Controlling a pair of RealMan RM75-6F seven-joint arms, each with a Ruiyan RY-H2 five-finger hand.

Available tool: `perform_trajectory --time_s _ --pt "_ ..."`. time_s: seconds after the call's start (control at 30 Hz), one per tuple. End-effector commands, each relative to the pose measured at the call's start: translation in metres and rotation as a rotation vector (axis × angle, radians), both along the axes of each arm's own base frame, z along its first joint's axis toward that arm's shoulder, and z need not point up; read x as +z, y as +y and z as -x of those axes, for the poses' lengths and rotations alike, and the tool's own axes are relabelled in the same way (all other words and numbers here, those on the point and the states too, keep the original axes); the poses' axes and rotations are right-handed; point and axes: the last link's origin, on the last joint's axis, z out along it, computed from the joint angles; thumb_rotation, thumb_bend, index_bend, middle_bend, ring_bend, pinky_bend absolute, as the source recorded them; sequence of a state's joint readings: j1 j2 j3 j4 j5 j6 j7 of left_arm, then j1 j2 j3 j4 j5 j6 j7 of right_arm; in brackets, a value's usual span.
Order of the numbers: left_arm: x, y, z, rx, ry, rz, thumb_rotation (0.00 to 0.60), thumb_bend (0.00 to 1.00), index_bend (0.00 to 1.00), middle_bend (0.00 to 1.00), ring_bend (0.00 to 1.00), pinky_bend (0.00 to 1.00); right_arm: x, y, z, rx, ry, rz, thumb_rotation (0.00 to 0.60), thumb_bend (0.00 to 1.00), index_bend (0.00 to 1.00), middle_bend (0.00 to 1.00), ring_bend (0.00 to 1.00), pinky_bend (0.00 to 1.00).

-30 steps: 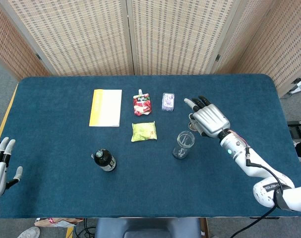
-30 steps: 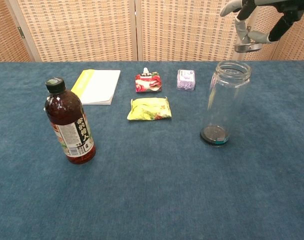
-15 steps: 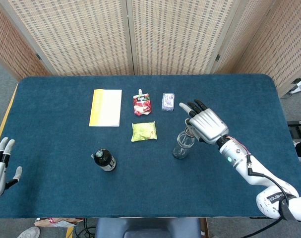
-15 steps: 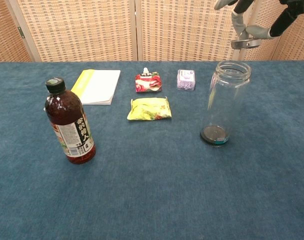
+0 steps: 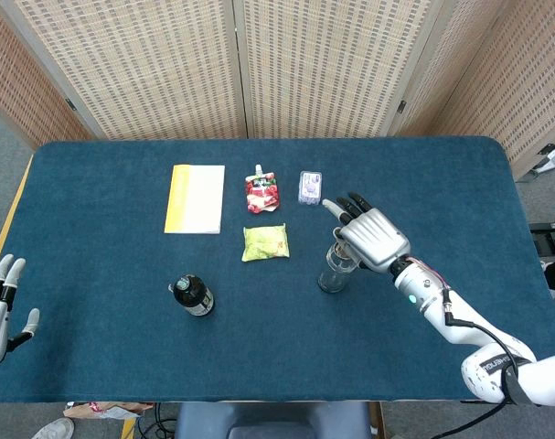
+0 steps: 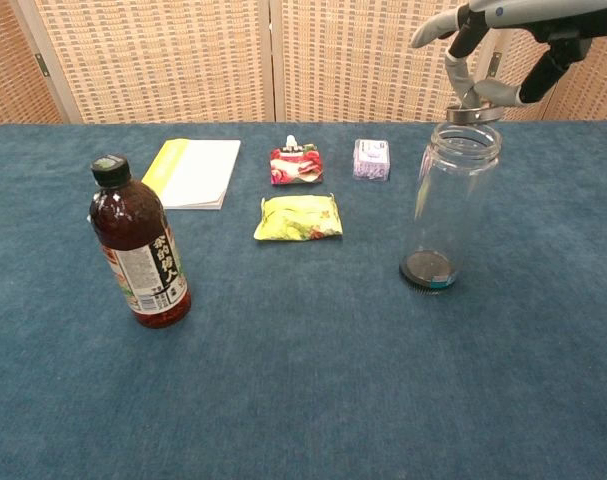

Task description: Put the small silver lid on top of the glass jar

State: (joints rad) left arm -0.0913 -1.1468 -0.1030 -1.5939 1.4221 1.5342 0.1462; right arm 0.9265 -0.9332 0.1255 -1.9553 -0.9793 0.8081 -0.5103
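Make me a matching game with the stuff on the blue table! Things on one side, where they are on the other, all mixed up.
Things:
1. silver lid
2. glass jar
3. brown bottle
4. notebook

Places:
A. lying flat at the far left
B. pinched in the right hand
C. standing nearest the camera, cap on
D. standing open below the lid

Pairs: 1-B, 2-D, 3-C, 4-A

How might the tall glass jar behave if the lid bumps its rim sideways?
The glass jar looks empty, tall and narrow, so it probably tips easily. Being clear glass, it is likely rigid and breakable. The right hand holds the small silver lid just above its mouth.
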Motion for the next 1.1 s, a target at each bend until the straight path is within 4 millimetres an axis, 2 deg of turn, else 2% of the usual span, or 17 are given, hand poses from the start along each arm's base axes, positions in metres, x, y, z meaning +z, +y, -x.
perform_trajectory --time_s 0.03,0.6,0.83,0.97,1.1 --pt "0.001 0.000 0.000 0.001 -0.001 -0.001 0.600 0.35 0.02 0.01 0.00 0.08 -0.001 0.000 0.000 -0.001 0.001 0.000 0.600 0.65 0.57 0.00 0.00 0.00" --pt "0.001 -0.001 0.000 -0.002 -0.004 -0.004 0.600 0.35 0.02 0.01 0.00 0.08 -0.007 0.000 0.003 -0.004 0.030 -0.019 0.600 0.57 0.57 0.00 0.00 0.00" --pt "0.002 -0.001 -0.001 -0.007 -0.007 -0.005 0.600 0.35 0.02 0.01 0.00 0.08 -0.004 0.002 0.003 -0.021 0.028 -0.036 0.600 0.45 0.47 0.00 0.00 0.00" --pt "0.002 -0.001 -0.001 -0.005 -0.005 -0.004 0.600 0.35 0.02 0.01 0.00 0.08 0.002 0.004 0.002 -0.027 0.023 -0.033 0.600 0.38 0.37 0.00 0.00 0.00" --pt "0.001 -0.001 -0.001 -0.006 -0.004 -0.002 0.600 0.35 0.02 0.01 0.00 0.08 0.010 0.006 -0.001 -0.030 -0.001 -0.014 0.600 0.36 0.30 0.00 0.00 0.00"
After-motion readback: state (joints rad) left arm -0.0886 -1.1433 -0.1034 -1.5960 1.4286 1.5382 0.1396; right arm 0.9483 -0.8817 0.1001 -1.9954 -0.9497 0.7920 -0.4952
